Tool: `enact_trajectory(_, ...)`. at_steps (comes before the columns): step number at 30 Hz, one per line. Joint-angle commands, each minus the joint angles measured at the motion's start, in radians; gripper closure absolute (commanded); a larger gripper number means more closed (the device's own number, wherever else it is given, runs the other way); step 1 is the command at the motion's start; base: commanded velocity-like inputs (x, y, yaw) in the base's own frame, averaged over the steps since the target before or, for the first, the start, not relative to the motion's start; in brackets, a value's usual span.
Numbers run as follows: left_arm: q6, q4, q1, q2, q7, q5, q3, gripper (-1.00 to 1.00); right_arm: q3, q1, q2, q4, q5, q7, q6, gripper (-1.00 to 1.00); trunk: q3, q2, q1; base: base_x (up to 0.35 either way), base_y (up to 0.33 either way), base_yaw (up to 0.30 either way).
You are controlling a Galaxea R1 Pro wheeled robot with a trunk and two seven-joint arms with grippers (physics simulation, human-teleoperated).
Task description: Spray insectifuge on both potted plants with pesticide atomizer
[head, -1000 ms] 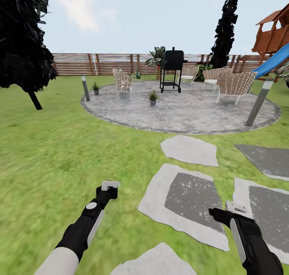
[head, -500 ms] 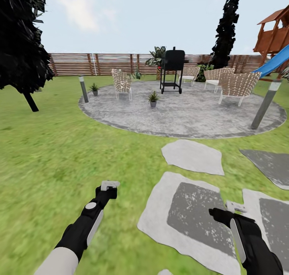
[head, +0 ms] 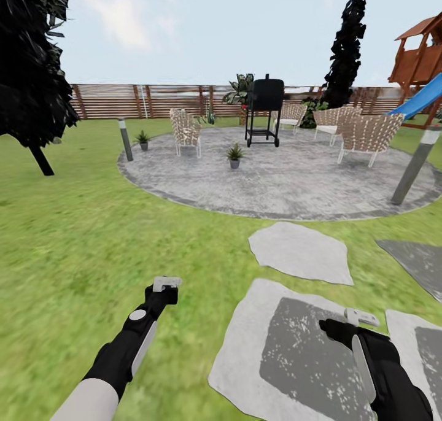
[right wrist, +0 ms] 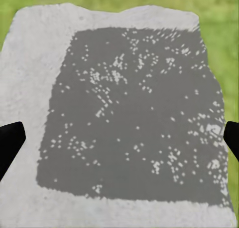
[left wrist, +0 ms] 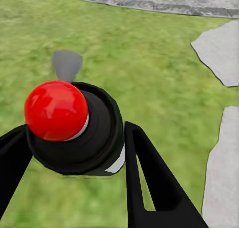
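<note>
My left gripper [head: 166, 284] is low over the lawn, shut on the pesticide atomizer [left wrist: 94, 138]. In the left wrist view it is a dark round bottle with a white patch and a red ball on top, held between the black fingers [left wrist: 149, 178]. My right gripper [head: 359, 318] hangs open and empty over a stepping stone [right wrist: 129, 113]. Far ahead in the garden, one potted plant [head: 234, 154] stands on the round grey patio [head: 294, 185]. The other potted plant [head: 143, 140] sits at the patio's left edge.
A black grill [head: 265, 111] and woven chairs [head: 185, 131] [head: 368, 135] stand on the patio. Grey posts [head: 125, 139] [head: 417, 163] mark its sides. Stepping stones [head: 301, 252] lead to it. A dark tree [head: 31, 71] is left, a playset slide [head: 423, 96] right, a slat fence [head: 153, 100] behind.
The whole view has advanced toward the patio: the stepping stones slid down and the patio looks nearer. Both arms keep the same pose, and the left gripper still holds the bottle.
</note>
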Motion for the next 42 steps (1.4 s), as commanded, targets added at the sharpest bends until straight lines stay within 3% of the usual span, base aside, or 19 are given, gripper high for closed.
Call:
enact_trajectory(1,0.006,-0.002,0.0,0.0,0.001,0.0,-0.001,1.0,0.0,0.0,0.0,-0.001,-0.001,0.0,0.005,-1.0,-0.001,0.0,0.001,0.339,0.0,0.0)
enact_trajectory(30,0.006,-0.002,0.0,-0.004,0.001,0.0,-0.005,1.0,0.0,0.0,0.001,-0.001,0.0,-0.002,0.005,-1.0,-0.001,0.0,0.001,0.339,0.0,0.0)
enact_trajectory(42,0.005,-0.002,0.0,-0.004,0.001,0.0,-0.005,1.0,0.0,-0.001,0.001,-0.003,0.001,-0.002,0.005,-1.0,-0.004,0.0,0.001,0.339,0.0,0.092)
